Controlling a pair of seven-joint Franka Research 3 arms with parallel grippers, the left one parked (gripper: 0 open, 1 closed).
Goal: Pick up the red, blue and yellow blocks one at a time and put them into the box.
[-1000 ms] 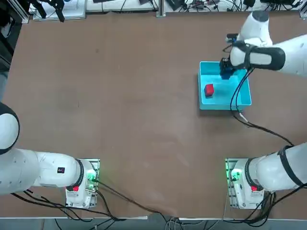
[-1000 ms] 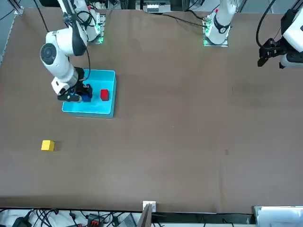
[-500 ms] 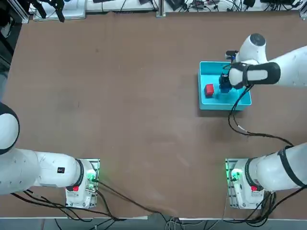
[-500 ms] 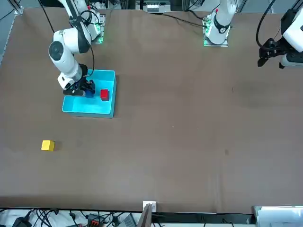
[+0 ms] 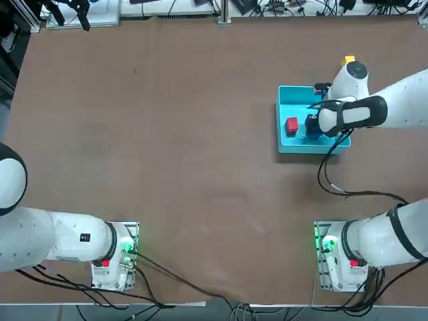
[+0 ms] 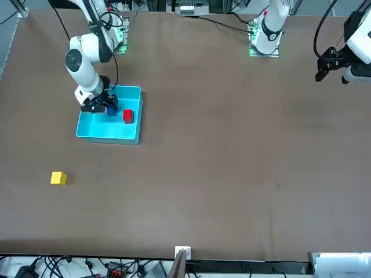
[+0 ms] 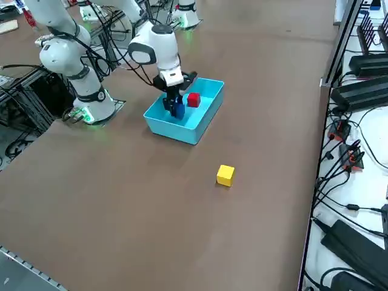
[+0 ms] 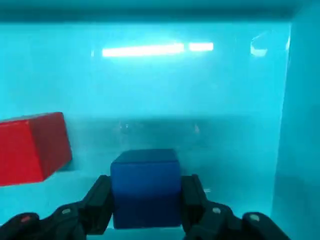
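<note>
The cyan box (image 5: pixel 294 146) stands at the table's far right. The red block (image 5: pixel 291 125) lies inside it. My right gripper (image 5: pixel 312 127) reaches down into the box just to the right of the red block and is shut on the blue block (image 8: pixel 146 187). In the wrist view, its fingers (image 8: pixel 97 205) press the blue block's two sides, low over the box floor (image 8: pixel 200 90), with the red block (image 8: pixel 32 148) beside it. The yellow block (image 6: pixel 58 178) sits alone on the table beyond the box, also seen in the right side view (image 7: pixel 225 175).
A black cable (image 5: pixel 334 175) hangs from my right arm and trails over the table between the box and the arm's base (image 5: pixel 338 257). Brown tabletop (image 5: pixel 167 134) stretches wide to the left of the box.
My right gripper carried the blue block from the box's far part toward my side and came down beside the red block. The yellow block has come into sight in the top view.
</note>
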